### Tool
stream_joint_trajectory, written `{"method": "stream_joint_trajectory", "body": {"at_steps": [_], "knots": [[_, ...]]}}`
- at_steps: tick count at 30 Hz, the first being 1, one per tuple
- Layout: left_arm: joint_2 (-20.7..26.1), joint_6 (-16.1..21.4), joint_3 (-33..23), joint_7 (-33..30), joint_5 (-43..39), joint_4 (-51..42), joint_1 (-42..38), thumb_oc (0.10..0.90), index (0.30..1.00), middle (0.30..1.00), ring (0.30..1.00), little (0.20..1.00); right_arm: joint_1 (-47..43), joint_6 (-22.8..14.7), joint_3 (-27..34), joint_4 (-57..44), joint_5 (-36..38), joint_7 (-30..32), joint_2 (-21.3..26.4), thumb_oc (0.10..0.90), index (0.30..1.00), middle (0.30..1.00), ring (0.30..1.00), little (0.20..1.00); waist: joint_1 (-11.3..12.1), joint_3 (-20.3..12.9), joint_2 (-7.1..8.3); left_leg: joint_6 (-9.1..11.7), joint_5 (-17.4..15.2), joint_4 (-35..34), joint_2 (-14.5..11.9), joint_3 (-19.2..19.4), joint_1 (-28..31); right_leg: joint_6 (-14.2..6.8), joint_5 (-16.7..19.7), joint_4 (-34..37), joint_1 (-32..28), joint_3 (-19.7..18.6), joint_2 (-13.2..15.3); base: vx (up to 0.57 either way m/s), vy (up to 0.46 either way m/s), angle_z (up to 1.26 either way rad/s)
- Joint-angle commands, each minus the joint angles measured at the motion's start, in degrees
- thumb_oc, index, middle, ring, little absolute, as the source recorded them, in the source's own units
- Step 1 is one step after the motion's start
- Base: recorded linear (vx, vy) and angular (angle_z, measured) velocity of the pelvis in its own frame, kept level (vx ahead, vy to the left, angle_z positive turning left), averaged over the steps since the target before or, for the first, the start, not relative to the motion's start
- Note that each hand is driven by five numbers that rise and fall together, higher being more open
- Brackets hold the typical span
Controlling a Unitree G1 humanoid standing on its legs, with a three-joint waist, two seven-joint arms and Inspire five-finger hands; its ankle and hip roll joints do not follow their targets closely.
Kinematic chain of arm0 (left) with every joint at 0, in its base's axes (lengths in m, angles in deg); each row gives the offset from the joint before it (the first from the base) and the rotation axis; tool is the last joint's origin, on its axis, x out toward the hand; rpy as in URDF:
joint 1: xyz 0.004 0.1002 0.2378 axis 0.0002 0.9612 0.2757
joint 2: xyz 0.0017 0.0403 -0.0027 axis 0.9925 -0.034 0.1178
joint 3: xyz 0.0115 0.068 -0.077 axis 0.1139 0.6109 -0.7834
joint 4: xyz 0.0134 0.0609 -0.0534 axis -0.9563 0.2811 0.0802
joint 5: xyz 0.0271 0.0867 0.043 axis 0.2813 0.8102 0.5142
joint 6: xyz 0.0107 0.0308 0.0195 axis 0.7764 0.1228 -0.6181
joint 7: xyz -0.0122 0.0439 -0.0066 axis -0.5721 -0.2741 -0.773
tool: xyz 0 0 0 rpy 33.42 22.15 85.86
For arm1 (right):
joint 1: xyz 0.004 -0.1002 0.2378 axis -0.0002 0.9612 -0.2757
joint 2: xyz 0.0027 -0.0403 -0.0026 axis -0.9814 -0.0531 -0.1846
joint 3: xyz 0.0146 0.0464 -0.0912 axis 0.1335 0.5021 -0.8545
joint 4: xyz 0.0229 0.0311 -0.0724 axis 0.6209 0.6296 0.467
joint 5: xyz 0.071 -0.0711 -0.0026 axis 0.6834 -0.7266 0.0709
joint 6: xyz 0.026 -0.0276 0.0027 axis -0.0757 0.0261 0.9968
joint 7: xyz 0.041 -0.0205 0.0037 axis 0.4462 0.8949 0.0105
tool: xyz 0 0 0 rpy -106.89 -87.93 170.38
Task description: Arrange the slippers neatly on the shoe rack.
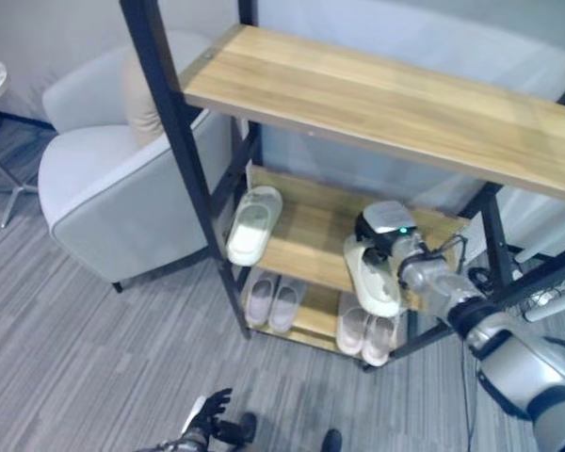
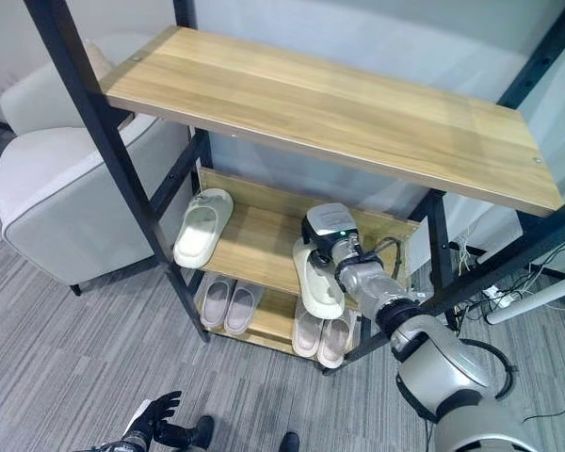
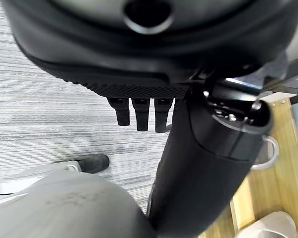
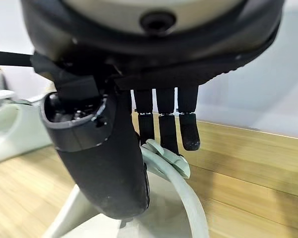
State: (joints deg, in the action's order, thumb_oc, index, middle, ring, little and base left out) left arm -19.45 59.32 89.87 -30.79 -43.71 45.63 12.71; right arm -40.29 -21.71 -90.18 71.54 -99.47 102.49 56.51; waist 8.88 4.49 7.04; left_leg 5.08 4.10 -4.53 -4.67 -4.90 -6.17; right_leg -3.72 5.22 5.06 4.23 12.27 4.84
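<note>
Left robot hand [image 1: 205, 414] hangs open; right robot hand [image 4: 139, 144] grips slipper [image 2: 318, 279] at the middle shelf [image 2: 254, 247] edge.

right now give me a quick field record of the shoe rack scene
right hand: shut on pale slipper, at the middle shelf
left hand: well above the floor, fingers relaxed, idle
second slipper: lying at the middle shelf's left end
bottom shelf: two pairs of slippers
top shelf: bare wood
armchair: left of the rack

It looks like a living room at home: a grey armchair [image 1: 122, 198] stands on striped grey carpet [image 1: 66, 348] beside a wooden shoe rack [image 1: 377, 104] holding slippers [image 1: 254, 224].
</note>
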Motion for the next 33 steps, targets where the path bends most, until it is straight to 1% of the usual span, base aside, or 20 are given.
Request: {"method": "stream_joint_trajectory", "body": {"at_steps": [1,3,5,7,8,9,11,12,13,18,22,23,24,25,32,33], "knots": [[-0.5,3.2,3.2,-1.6,-1.6,-0.8,-2.2,0.8,0.9,0.9,0.9,0.9,-9.9,-0.3,3.4,3.0,3.3,4.8,0.0,0.4,0.3,0.3,0.3,0.3,3.8,-0.1,0.58,-2.2,-3.3,-0.5,2.7,0.0,-0.1,-4.2,-4.4,-0.1,-2.6,0.3,2.2,-0.01,-0.019,0.07],[-0.1,3.2,3.2,-1.7,-1.7,-1.1,-2.1,0.8,0.9,0.9,0.9,0.9,-10.3,-0.2,3.4,3.8,3.6,5.1,-0.3,0.4,0.3,0.3,0.3,0.3,4.1,0.0,0.76,-2.2,-3.2,-0.5,2.7,-0.4,-0.3,-4.2,-4.4,-0.1,-2.6,0.5,2.3,0.0,-0.006,0.2],[0.6,3.4,3.0,-1.9,-1.9,-1.4,-1.8,0.8,0.9,0.9,0.9,0.9,-11.3,0.0,3.6,6.2,4.2,5.8,-1.2,0.4,0.3,0.3,0.3,0.3,5.4,0.4,1.16,-2.4,-3.0,-0.5,2.9,-1.2,-0.8,-4.3,-4.4,-0.1,-2.6,1.2,2.4,0.01,0.002,0.25],[0.9,3.4,2.9,-2.0,-1.9,-1.5,-1.8,0.8,0.9,0.9,0.9,0.9,-11.8,0.0,3.7,7.0,4.5,6.0,-1.4,0.4,0.3,0.3,0.3,0.3,5.8,0.5,1.3,-2.4,-2.9,-0.5,3.0,-1.5,-0.9,-4.3,-4.3,-0.1,-2.5,1.4,2.4,0.01,-0.003,0.14],[1.3,3.5,3.0,-2.1,-2.1,-1.5,-1.7,0.8,0.9,0.9,0.9,0.9,-12.8,0.1,3.5,8.5,5.1,6.3,-1.9,0.4,0.3,0.3,0.3,0.3,6.5,0.8,1.57,-2.6,-2.8,-0.4,3.1,-1.9,-1.3,-4.3,-4.3,-0.1,-2.5,1.7,2.5,0.0,-0.002,0.09],[1.3,3.5,3.0,-2.1,-2.1,-1.5,-1.7,0.8,0.9,0.9,0.9,0.9,-12.9,0.1,3.5,8.6,5.1,6.4,-1.9,0.4,0.3,0.3,0.3,0.3,6.5,0.8,1.59,-2.6,-2.8,-0.4,3.1,-1.9,-1.4,-4.3,-4.3,-0.1,-2.5,1.8,2.5,0.0,-0.003,0.11],[1.9,3.6,2.9,-2.3,-2.1,-1.5,-1.8,0.8,0.9,0.9,0.9,0.9,-14.7,0.2,3.2,10.7,5.9,6.6,-2.4,0.4,0.3,0.3,0.3,0.3,7.5,1.2,2.09,-2.7,-2.8,0.0,3.3,-2.6,-1.9,-4.4,-4.2,-0.1,-2.5,2.2,2.6,0.02,0.001,0.17],[1.9,3.6,2.9,-2.3,-2.1,-1.5,-1.9,0.8,0.9,0.9,0.9,0.9,-14.7,0.2,3.2,10.8,5.9,6.7,-2.4,0.4,0.3,0.3,0.3,0.3,7.5,1.2,2.11,-2.7,-2.8,0.0,3.4,-2.7,-1.9,-4.4,-4.2,-0.1,-2.5,2.2,2.6,0.03,0.0,0.15],[2.2,3.7,2.9,-2.4,-2.3,-1.4,-2.0,0.8,0.9,0.9,0.9,0.9,-15.9,0.3,2.8,11.6,6.5,6.8,-2.6,0.4,0.3,0.3,0.3,0.3,8.1,1.4,2.52,-2.7,-2.9,0.2,3.5,-3.0,-2.1,-4.5,-4.1,-0.1,-2.5,2.4,2.7,0.03,-0.002,0.1],[2.6,3.8,3.5,-2.4,-2.8,-1.6,-2.8,0.8,0.9,0.9,0.9,0.9,-18.2,0.5,2.8,13.2,7.7,7.2,-2.5,0.4,0.3,0.3,0.3,0.3,9.3,1.8,2.98,-2.8,-2.8,0.6,4.1,-3.9,-2.8,-4.6,-4.0,-0.2,-2.5,3.3,3.1,0.02,0.005,0.12],[2.6,3.8,3.9,-2.4,-2.7,-1.7,-3.3,0.8,0.9,0.9,0.9,0.9,-18.4,0.7,2.9,13.9,8.4,7.4,-2.1,0.4,0.3,0.3,0.3,0.3,9.6,1.8,3.05,-2.9,-2.9,0.6,4.5,-4.4,-3.0,-4.6,-4.0,-0.3,-2.6,3.9,3.3,0.02,0.009,0.12],[2.3,3.8,4.2,-2.4,-2.7,-1.5,-3.5,0.8,0.9,0.9,0.9,0.9,-18.1,0.7,3.4,14.4,9.0,7.6,-2.2,0.533,0.5,0.5,0.5,0.5,9.7,1.8,3.03,-2.9,-2.9,0.7,4.6,-4.6,-3.2,-4.6,-3.9,-0.3,-2.5,4.2,3.6,0.03,0.014,0.14],[2.3,3.8,4.2,-2.4,-2.7,-1.5,-3.5,0.8,0.9,0.9,0.9,0.9,-18.1,0.7,3.4,14.4,9.0,7.6,-2.2,0.533,0.5,0.5,0.5,0.5,9.7,1.8,3.03,-2.9,-2.9,0.7,4.6,-4.6,-3.2,-4.6,-3.9,-0.3,-2.5,4.2,3.6,0.03,0.015,0.11],[2.2,3.7,4.3,-2.5,-2.9,-1.4,-3.6,0.8,0.9,0.9,0.9,0.9,-18.0,0.8,3.5,14.4,9.3,7.6,-2.1,0.8,0.9,0.9,0.9,0.9,9.7,1.9,3.0,-2.9,-3.0,0.7,4.7,-4.6,-3.2,-4.7,-3.8,-0.3,-2.4,4.1,3.6,0.01,0.007,0.06],[1.7,3.6,4.0,-2.4,-3.2,-1.6,-3.2,0.8,0.9,0.9,0.9,0.9,-17.2,0.3,3.0,11.4,9.0,7.3,-2.6,0.8,0.9,0.9,0.9,0.9,9.2,2.2,2.8,-3.0,-3.4,1.0,4.5,-3.7,-3.0,-4.6,-3.6,-0.4,-2.1,3.1,3.6,0.01,0.004,-0.01],[1.6,3.6,3.7,-2.4,-3.3,-1.7,-3.2,0.8,0.9,0.9,0.9,0.9,-16.9,0.0,2.6,9.6,8.6,7.3,-2.6,0.8,0.9,0.9,0.9,0.9,8.9,2.1,2.73,-3.0,-3.5,0.9,4.4,-3.4,-2.9,-4.6,-3.6,-0.4,-2.0,2.7,3.6,0.01,0.015,-0.07]]}}
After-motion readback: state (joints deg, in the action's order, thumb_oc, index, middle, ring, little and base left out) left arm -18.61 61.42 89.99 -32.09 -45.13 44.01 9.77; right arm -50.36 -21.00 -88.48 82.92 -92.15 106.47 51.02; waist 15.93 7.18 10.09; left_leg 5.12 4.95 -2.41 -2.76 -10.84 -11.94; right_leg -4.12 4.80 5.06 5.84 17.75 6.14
